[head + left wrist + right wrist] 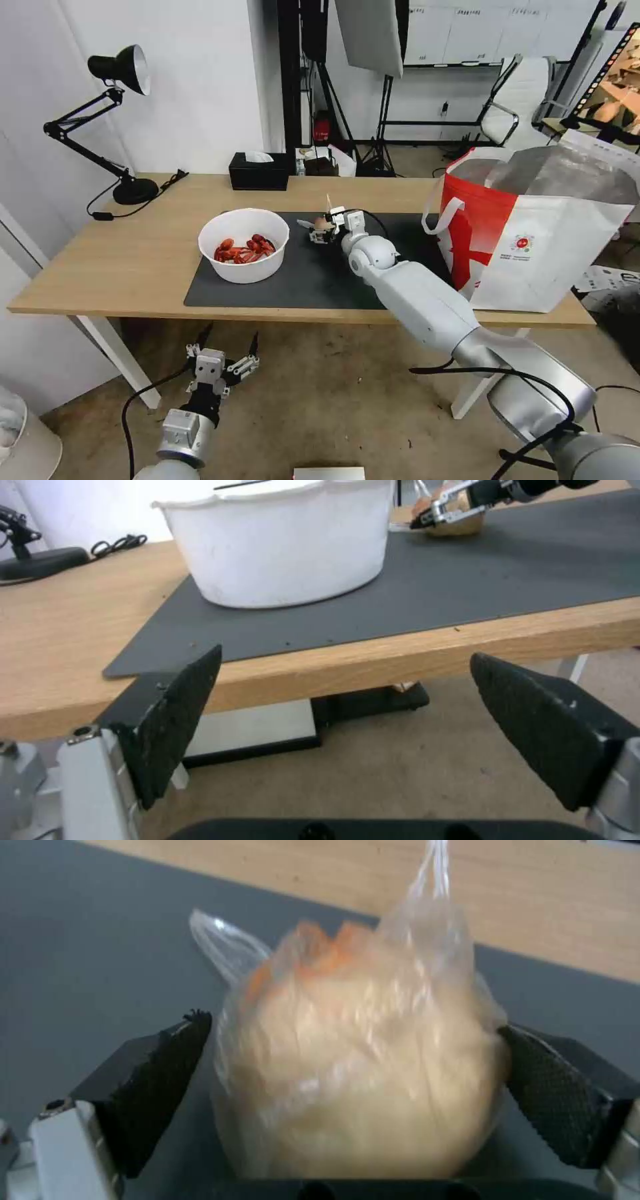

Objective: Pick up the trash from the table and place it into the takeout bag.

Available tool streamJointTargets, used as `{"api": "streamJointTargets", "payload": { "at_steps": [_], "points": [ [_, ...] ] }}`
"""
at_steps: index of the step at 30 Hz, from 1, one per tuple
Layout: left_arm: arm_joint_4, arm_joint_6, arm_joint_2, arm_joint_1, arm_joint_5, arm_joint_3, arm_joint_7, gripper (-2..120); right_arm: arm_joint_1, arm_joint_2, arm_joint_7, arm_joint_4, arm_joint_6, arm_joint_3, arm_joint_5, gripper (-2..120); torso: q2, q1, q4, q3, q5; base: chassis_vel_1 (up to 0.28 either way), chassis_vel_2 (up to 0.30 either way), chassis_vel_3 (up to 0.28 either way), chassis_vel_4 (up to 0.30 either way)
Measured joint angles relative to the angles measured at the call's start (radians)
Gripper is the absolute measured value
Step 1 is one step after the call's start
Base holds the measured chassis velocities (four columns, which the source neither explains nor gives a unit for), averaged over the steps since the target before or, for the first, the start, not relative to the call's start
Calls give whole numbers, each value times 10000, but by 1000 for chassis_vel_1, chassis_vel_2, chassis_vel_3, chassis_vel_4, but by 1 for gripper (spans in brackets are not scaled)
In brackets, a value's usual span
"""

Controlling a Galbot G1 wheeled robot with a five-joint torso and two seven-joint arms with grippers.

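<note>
Blurred bundle, cut-off bag

The tan bundle (360, 1060) is smeared soft between the right gripper's (353, 1090) pads; the takeout bag (533, 233) runs off the head view's right edge, its silver lining showing.

No text can be read; the takeout bag (533, 227) bears a small round logo (its lettering too small), at 3 o'clock

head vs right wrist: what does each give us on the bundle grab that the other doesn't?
Head alone: the right gripper reaches over the dark mat, between the white bowl of shells and the takeout bag; the left gripper hangs below the table edge. Right wrist alone: both pads flank the tan bundle, its clear wrap twisted to a tail. Both: bundle between the fingers, over the mat.
</note>
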Motion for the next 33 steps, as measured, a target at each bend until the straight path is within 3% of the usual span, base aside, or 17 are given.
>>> {"api": "streamJointTargets", "payload": {
  "at_steps": [2,6,15,18,19,23,26,33],
  "points": [
    [12,0,1,-11,-3,14,0,100,-19,-22,1,35,-139,10,8,99,0,0,0,0,0,0,0,0,0],
    [54,0,-1,-63,-7,82,0,100,-81,-89,37,177,-417,68,133,85,1,-1,-1,-1,1,0,0,0,0],
    [66,-1,-10,-90,-5,149,0,100,-174,-234,-27,299,91,84,218,53,2,-1,-1,-1,0,0,0,0,0],
    [66,-2,-38,-66,6,169,0,100,-333,-341,-11,542,461,100,125,37,1,-1,0,0,1,0,0,0,0],
    [66,-2,-38,-66,6,169,0,100,-333,-341,-11,542,461,100,125,37,1,-1,0,0,1,0,0,0,0],
    [-7,-5,-52,-10,14,172,-2,100,-729,-701,362,1552,813,310,-46,24,1,0,1,0,1,0,0,0,0],
    [-109,-28,-53,71,40,137,-5,100,-1388,-1459,1322,3604,1075,705,-163,11,1,0,-2,-1,2,0,0,0,0],
    [-255,-218,-172,325,212,63,-15,100,-2117,-2478,3204,6173,1519,1580,-777,7,2,-1,0,-1,2,0,0,0,0]
  ]
}}
